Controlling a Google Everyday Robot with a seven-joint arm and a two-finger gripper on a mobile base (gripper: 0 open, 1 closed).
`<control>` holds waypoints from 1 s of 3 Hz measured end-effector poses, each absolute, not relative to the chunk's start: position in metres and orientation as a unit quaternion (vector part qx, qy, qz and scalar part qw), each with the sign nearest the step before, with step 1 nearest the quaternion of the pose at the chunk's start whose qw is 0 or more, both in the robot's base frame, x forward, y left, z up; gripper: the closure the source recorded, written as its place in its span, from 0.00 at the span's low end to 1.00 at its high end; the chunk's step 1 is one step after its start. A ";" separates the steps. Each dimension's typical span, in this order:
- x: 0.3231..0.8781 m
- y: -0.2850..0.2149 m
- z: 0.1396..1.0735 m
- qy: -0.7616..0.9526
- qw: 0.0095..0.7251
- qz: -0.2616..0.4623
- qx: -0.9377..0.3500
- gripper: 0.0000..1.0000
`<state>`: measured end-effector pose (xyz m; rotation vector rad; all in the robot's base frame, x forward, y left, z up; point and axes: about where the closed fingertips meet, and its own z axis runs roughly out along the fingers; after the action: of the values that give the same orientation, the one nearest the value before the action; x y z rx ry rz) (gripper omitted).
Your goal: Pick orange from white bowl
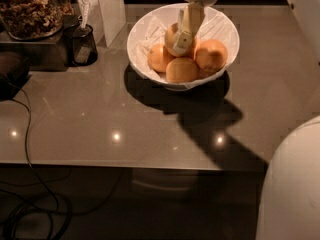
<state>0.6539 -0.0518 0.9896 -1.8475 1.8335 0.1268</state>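
Gripper (182,34) reaches in from twelve o'clock over the white bowl (136,43), jaws open around the orange (171,38) at bowl centre, top-down since other fruits (182,70) crowd it from three to eight o'clock.

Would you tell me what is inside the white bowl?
The end effector reaches down at the top orange; three more fruits lie on crumpled paper. The bowl bottom is hidden under them.

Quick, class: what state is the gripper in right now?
Gripper: open at the orange, just above the other fruit in the bowl.
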 end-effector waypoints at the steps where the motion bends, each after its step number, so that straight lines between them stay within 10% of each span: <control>1: 0.658 -0.065 0.960 0.708 0.248 0.074 -0.657 0.00; 3: 0.665 -0.069 0.937 0.724 0.240 0.101 -0.639 0.00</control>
<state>0.6651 -0.0693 0.9366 -1.7492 1.9809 0.2753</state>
